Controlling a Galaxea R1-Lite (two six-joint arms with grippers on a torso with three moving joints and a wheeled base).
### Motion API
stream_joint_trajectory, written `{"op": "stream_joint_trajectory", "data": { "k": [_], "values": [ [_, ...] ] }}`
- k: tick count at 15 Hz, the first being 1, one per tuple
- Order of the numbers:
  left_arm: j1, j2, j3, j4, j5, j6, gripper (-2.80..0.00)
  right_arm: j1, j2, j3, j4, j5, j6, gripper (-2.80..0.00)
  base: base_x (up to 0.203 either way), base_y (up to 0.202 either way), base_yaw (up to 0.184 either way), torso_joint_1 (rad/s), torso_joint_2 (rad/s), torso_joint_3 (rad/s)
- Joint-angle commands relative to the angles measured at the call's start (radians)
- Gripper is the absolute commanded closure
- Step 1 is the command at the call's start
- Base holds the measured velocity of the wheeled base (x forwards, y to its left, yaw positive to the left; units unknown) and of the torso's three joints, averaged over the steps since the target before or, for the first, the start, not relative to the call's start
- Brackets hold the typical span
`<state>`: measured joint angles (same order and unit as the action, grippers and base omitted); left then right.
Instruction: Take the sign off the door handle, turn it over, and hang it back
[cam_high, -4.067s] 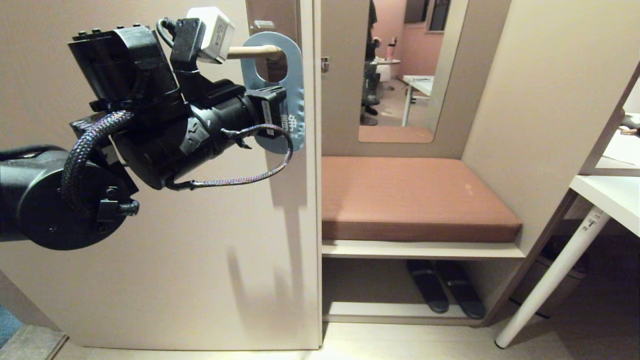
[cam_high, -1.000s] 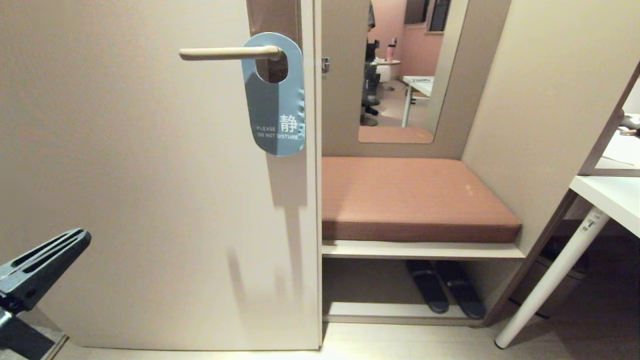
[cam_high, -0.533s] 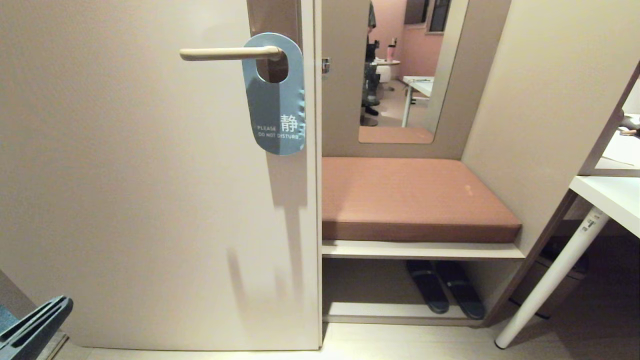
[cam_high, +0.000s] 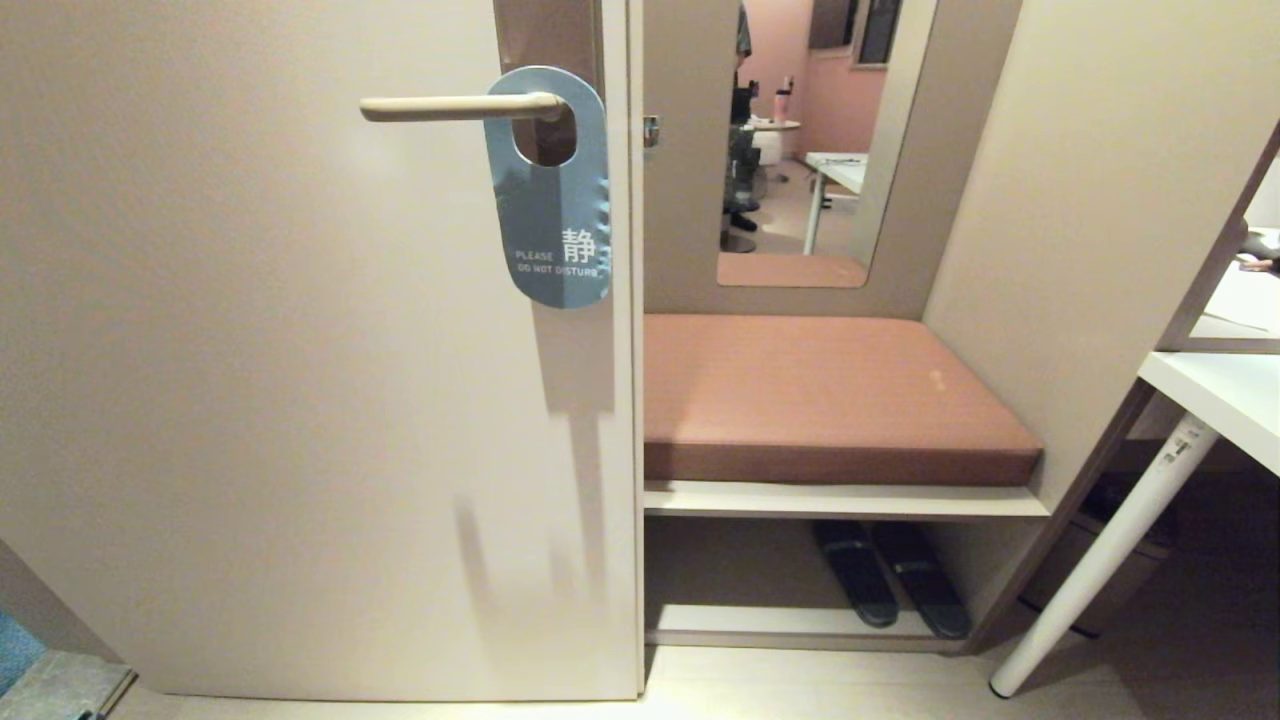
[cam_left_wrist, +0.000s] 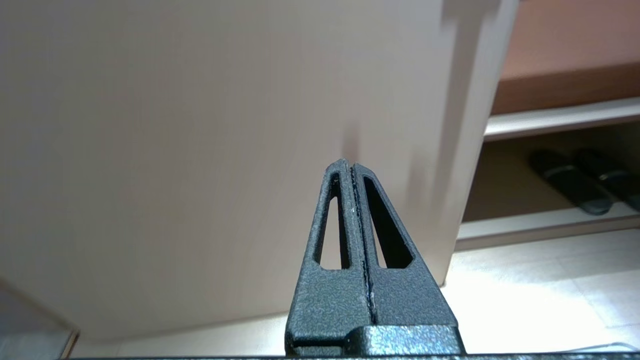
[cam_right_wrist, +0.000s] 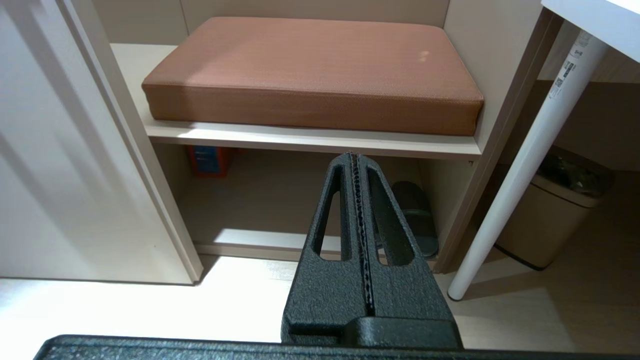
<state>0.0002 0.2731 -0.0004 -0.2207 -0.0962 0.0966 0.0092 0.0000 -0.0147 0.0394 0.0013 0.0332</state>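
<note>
While the sign (cam_high: 551, 205) is hanging by its hole on the door handle (cam_high: 455, 106), neither pincer is touching it.

The left pincer (cam_left_wrist: 351, 167) is pointing at the lower door panel (cam_left_wrist: 200, 125), fingers pressed together and holding nothing, well below the sign; the right pincer (cam_right_wrist: 355, 157), likewise closed and empty, is facing the brown cushion (cam_right_wrist: 320, 70) and shelf.
</note>
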Motion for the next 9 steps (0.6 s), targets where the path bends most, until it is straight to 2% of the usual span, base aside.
{"op": "stream_joint_trajectory", "data": {
  "k": [1,4,9],
  "values": [
    [0.009,-0.102,0.000,0.052,0.002,-0.002,0.00,0.001,0.000,0.000,0.001,0.000,0.001,0.00,0.000,0.000,0.000,0.000,0.00,0.000],
    [0.005,-0.192,0.000,0.100,0.008,-0.007,0.00,0.001,0.000,0.000,0.001,0.000,0.001,0.00,0.000,0.000,0.000,0.000,0.00,0.000],
    [0.000,-0.272,0.000,0.178,0.070,-0.057,0.00,0.001,0.000,0.000,0.001,0.000,0.001,0.00,0.000,0.000,0.000,0.000,0.00,0.000]
  ]
}}
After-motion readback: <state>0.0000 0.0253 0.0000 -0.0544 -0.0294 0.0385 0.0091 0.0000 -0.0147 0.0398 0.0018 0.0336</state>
